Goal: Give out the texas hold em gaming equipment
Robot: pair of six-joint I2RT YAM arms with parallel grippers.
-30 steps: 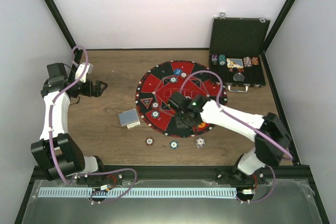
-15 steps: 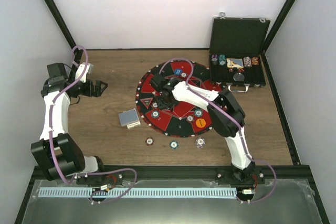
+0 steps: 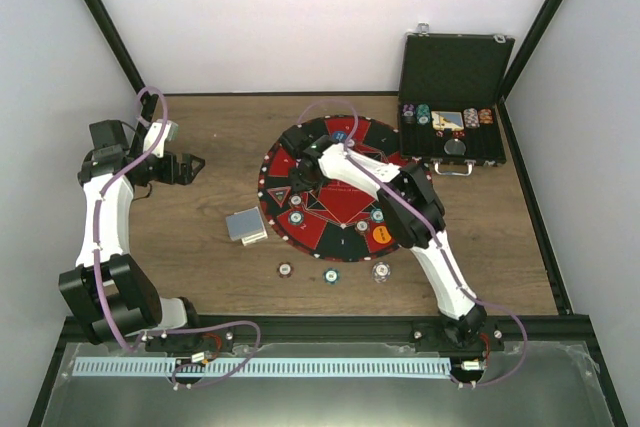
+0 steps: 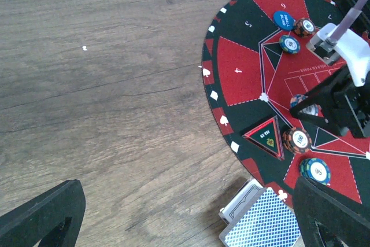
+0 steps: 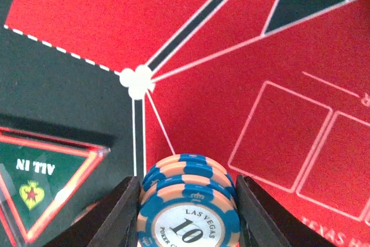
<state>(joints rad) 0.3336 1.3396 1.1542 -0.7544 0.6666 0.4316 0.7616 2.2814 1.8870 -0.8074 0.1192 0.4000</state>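
Chip stack (image 5: 188, 201) sits btwn R gripper (image 5: 189, 215) fingers, both touching its sides, partly closed on it, over mat (image 5: 87, 4). L gripper (image 3: 192, 165) wide open, empty.

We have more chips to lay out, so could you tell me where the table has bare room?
Bare wood lies between the left gripper and the mat, beyond the card deck, and along the table's back edge. Crowded: the mat's left half and the three chips in front of it.

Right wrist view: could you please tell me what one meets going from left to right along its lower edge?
ALL IN marker → one jaw → stack of blue-and-peach poker chips → the other jaw.
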